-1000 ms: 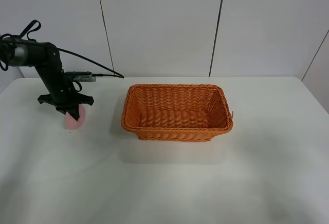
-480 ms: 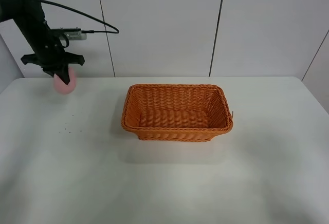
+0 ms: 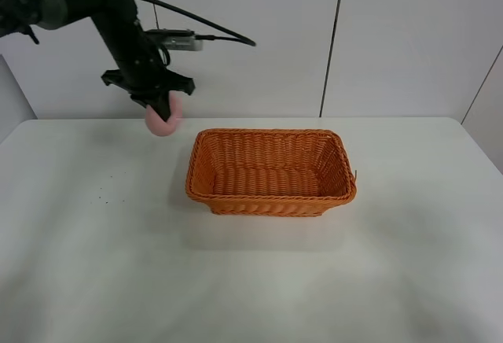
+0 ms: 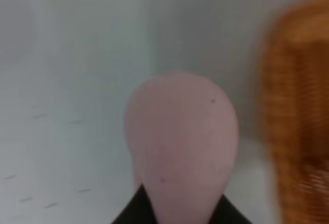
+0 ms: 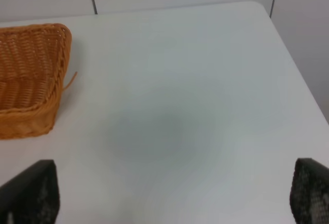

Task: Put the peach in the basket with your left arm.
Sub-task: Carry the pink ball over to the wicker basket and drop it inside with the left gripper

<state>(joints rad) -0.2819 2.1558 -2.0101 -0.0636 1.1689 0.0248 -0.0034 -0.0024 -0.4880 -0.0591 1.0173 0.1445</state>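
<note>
My left gripper [image 3: 161, 109] is shut on the pale pink peach [image 3: 164, 123] and holds it in the air, above the table and just left of the far left corner of the orange wicker basket [image 3: 271, 133]. In the left wrist view the peach [image 4: 180, 136] fills the middle, with the blurred basket rim [image 4: 295, 121] beside it. My right gripper [image 5: 169, 196] is open and empty; its two black fingertips [image 5: 28, 193] stand wide apart over bare table, with the basket's right end [image 5: 28, 80] in view.
The basket stands mid-table on a white table [image 3: 236, 280]. A white panelled wall [image 3: 251, 36] rises behind it. A black cable [image 3: 212, 28] trails from the left arm. A few small dark specks [image 3: 110, 189] lie on the table's left side.
My left gripper lifted the peach off the table's left side, then carried it up and to the right, toward the basket's far left corner. The basket has not moved.
</note>
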